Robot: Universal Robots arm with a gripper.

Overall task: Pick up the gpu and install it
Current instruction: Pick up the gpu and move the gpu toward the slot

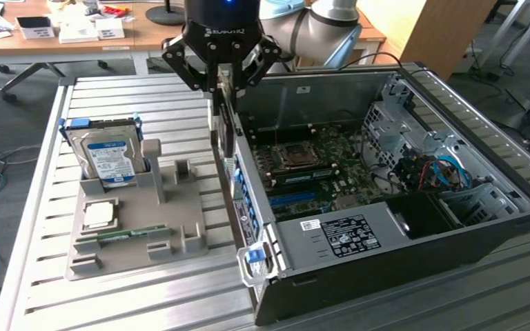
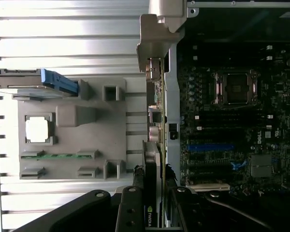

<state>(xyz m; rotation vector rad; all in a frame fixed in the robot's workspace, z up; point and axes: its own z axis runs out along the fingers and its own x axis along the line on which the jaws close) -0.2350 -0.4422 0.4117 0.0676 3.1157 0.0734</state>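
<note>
The gpu (image 1: 220,134) hangs edge-on and upright from my gripper (image 1: 223,86), which is shut on its top edge. It is a thin card with a black side and a silver bracket (image 2: 160,34) at one end. In the wrist view the gpu (image 2: 153,159) lies along the side wall of the open computer case (image 1: 486,172), between the case and the grey holder, above the table. My gripper (image 2: 152,205) clamps it from both faces. The motherboard (image 1: 325,172) lies exposed inside the case, with a blue slot (image 2: 210,146) on it.
A grey holder (image 1: 141,231) stands on the slatted metal table (image 1: 44,227) at the exterior view's left. It carries an upright hard drive (image 1: 108,157), a square processor (image 1: 99,215) and a green memory stick (image 1: 122,234). A wooden desk (image 1: 90,38) is behind.
</note>
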